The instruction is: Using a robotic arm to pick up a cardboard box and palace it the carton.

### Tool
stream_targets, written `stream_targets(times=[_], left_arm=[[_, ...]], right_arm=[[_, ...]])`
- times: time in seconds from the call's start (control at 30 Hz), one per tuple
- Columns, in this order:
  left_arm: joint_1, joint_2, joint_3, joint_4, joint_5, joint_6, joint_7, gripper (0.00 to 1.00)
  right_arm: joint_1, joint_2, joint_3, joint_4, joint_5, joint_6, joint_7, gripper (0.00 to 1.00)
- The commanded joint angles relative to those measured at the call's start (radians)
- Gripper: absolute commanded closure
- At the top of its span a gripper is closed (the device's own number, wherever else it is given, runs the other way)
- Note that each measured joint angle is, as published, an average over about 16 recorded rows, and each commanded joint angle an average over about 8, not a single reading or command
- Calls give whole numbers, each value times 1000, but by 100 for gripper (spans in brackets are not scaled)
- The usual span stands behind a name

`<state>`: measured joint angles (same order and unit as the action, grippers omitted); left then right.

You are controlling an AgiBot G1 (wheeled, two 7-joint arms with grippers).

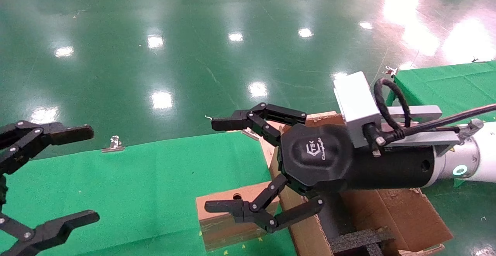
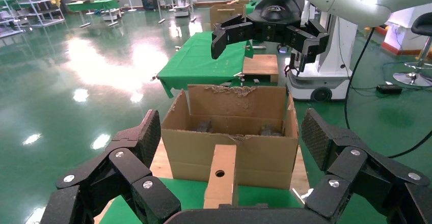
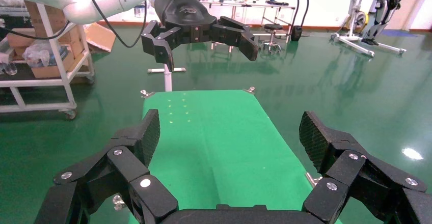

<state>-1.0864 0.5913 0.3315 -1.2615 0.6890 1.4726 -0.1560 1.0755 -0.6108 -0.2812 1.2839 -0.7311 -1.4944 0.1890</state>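
- Right gripper [image 1: 219, 167], on the white robotic arm [image 1: 471, 163], hangs above the cardboard box with its jaws spread wide and nothing between them; the fingers touch neither the cardboard box nor the carton.
- Left gripper [image 1: 91, 175] hovers at the far end of the green-covered table [image 1: 135, 182] from the carton, jaws likewise wide open and empty.
- Carton [image 1: 391, 209] stands on the table's bare wooden end, its ragged flaps open and black foam [image 1: 358, 240] visible inside. In the head view the right arm's black wrist housing crosses over the carton's opening and hides much of it.
- Cardboard box [image 1: 228, 219] lies on the green cloth, right against the carton's near wall; whether the two touch cannot be determined.
- Box condition: small, oblong, brown, with a round punched hole [image 1: 236, 197] in the upper face; the side face shows scuffed, worn tape.
- Metal clip [image 1: 113, 144] grips the table's far edge, well apart from the carton.
- Silver camera block [image 1: 355, 107] and a looped black cable [image 1: 389, 105] ride on the right wrist, above the carton.
- Glossy green floor [image 1: 193, 54] surrounds the carton and table.
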Motion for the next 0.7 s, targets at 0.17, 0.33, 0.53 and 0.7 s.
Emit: stream_targets(times=[0.17, 0.33, 0.53, 0.7], left_arm=[[0, 0, 0, 0, 0, 0, 0, 0], [0, 0, 0, 0, 0, 0, 0, 0], [0, 0, 0, 0, 0, 0, 0, 42], [0, 0, 0, 0, 0, 0, 0, 99]], right_arm=[[0, 0, 0, 0, 0, 0, 0, 0], [0, 0, 0, 0, 0, 0, 0, 0], [0, 0, 0, 0, 0, 0, 0, 0], [0, 0, 0, 0, 0, 0, 0, 0]])
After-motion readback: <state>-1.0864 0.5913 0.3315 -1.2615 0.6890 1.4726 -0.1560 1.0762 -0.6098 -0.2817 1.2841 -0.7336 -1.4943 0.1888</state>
